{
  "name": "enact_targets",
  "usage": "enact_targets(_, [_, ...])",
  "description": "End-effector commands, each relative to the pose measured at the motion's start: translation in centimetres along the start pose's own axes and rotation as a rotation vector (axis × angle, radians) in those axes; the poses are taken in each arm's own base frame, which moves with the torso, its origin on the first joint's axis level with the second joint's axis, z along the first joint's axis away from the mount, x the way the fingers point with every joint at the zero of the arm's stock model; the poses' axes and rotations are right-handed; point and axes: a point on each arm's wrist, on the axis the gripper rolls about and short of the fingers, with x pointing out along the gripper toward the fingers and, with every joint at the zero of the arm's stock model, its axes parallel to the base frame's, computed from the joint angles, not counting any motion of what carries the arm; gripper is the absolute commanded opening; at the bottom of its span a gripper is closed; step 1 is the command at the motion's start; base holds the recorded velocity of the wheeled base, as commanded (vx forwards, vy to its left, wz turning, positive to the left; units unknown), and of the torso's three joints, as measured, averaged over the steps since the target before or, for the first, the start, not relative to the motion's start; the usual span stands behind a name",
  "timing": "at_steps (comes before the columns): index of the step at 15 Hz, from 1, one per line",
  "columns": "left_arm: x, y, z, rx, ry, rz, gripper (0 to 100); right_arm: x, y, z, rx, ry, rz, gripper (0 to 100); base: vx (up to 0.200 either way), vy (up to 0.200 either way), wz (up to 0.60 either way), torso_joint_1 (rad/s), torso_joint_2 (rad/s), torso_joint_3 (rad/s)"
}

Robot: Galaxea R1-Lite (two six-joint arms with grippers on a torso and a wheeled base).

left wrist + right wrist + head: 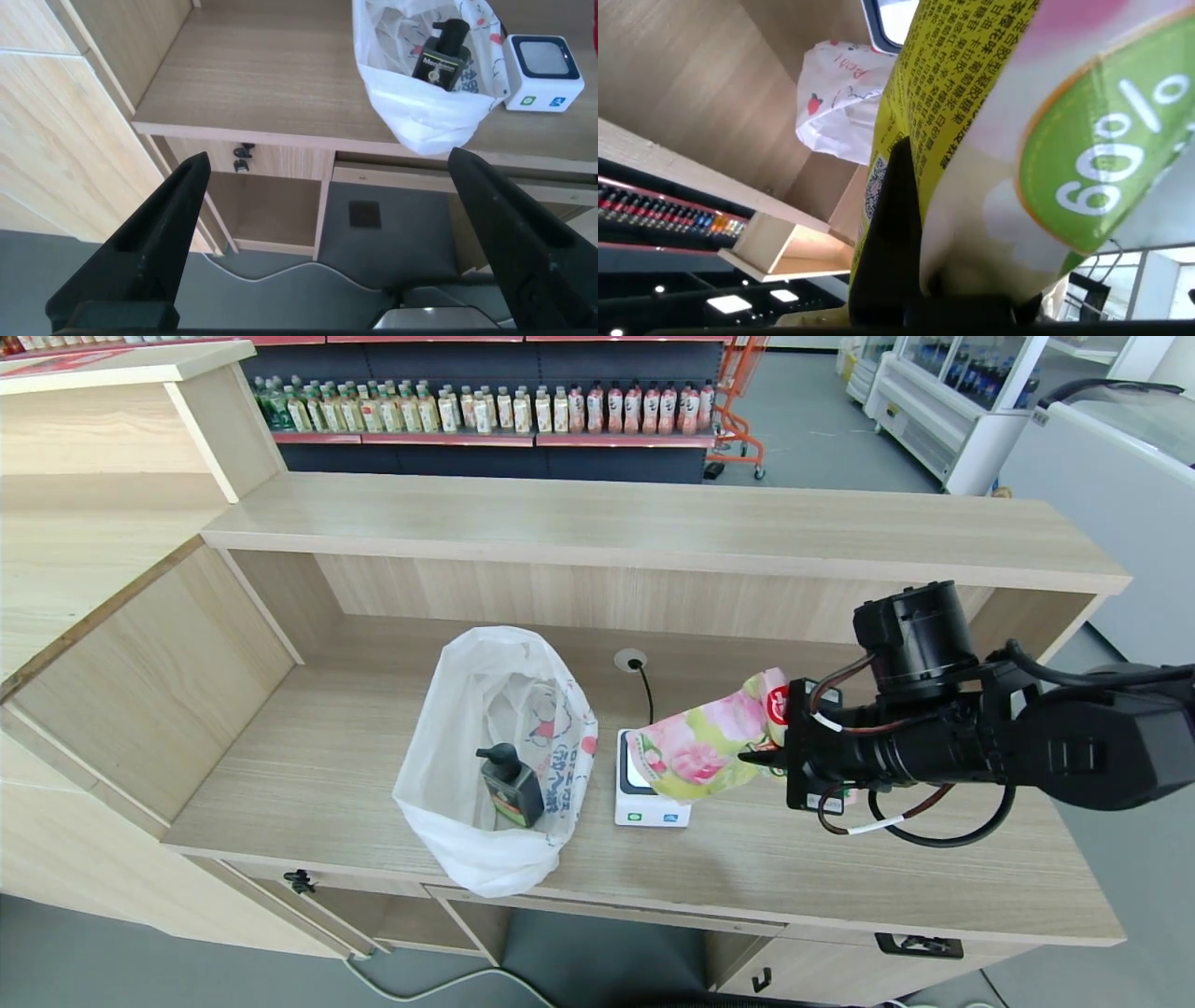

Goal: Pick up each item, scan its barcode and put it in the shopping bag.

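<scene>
The floral pack [695,751] covers part of the top of the scanner [653,812], and in the right wrist view its ends are cut off at the edges.

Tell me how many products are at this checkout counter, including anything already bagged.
2. A black pump bottle stands inside the shopping bag; a floral pack is held by the right end effector above the scanner. Others may be hidden in the bag.

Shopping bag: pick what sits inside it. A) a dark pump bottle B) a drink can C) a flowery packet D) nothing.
A: a dark pump bottle stands inside the white shopping bag, while the flowery packet is held by the right gripper above the scanner.
</scene>
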Motion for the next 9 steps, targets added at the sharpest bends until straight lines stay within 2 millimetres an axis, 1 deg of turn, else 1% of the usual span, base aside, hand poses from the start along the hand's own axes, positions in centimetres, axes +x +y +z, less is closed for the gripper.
enact_targets(1, [0.0, 0.0, 0.0, 0.0, -0.001, 0.0, 100, 0.3, 0.2, -0.1, -0.004, 0.017, 0.025, 0, 0.0, 0.0, 0.0, 0.0, 0.0, 0.0])
enact_targets(4, [0.0, 0.0, 0.0, 0.0, -0.001, 0.0, 100, 0.8, 0.5, -0.4, -0.009, 0.045, 0.052, 0, 0.0, 0.0, 0.0, 0.0, 0.0, 0.0])
enact_targets(9, [0.0, 0.0, 0.0, 0.0, -0.001, 0.0, 100, 2.8, -0.4, -0.8, -0.007, 0.063, 0.032, 0, 0.0, 0.0, 0.0, 0.0, 0.0, 0.0])
